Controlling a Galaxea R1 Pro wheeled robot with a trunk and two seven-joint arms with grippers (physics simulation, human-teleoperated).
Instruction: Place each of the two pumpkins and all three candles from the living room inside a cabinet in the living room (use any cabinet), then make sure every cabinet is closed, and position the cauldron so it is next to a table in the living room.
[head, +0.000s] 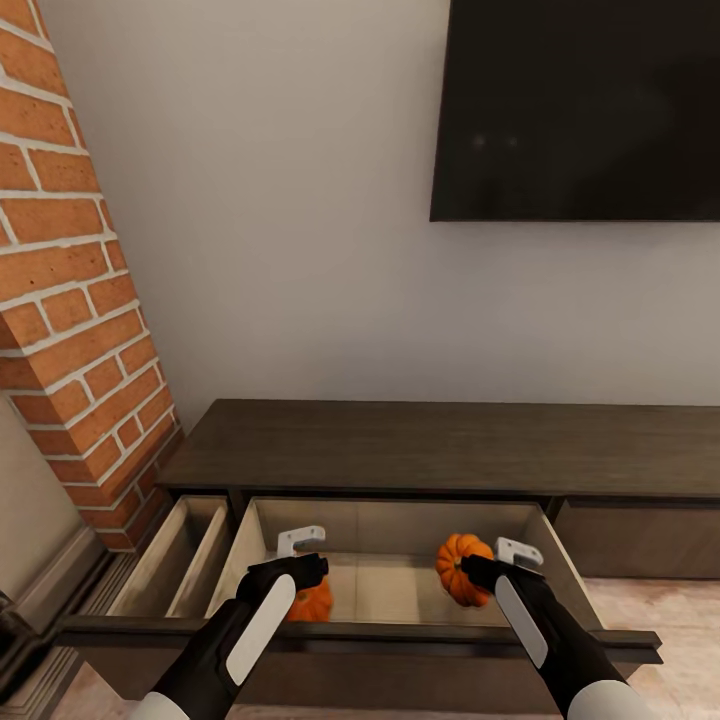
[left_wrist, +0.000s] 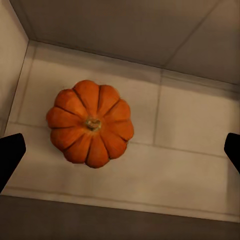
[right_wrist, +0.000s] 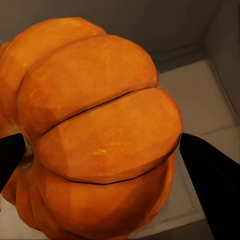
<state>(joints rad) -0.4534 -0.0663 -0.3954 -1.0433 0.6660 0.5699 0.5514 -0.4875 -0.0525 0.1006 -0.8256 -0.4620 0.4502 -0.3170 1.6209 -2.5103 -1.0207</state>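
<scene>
Right gripper (head: 478, 568) is clamped on a pumpkin (right_wrist: 95, 130), fingertips (right_wrist: 210, 175) pressed against its sides, holding it inside the cabinet's (head: 440, 445) open drawer (head: 400, 585). My left gripper (head: 300, 568) hangs spread wide with the other pumpkin (left_wrist: 91, 123) sitting free on the drawer floor right below it.

1. The cabinet (head: 440, 445) stands against the wall, below the television (head: 575, 110); a brick column (head: 70, 300) rises at its left end.
2. Its wide middle drawer (head: 262, 528) is pulled open, with a narrower open drawer (head: 165, 560) to its left.
3. One pumpkin (left_wrist: 90, 122) rests on the drawer floor, beyond and between the left gripper's (left_wrist: 120, 150) fingertips, apart from both.
4. The other pumpkin (right_wrist: 95, 130) sits between the right gripper's (right_wrist: 100, 155) fingers, over the drawer's right side.
</scene>
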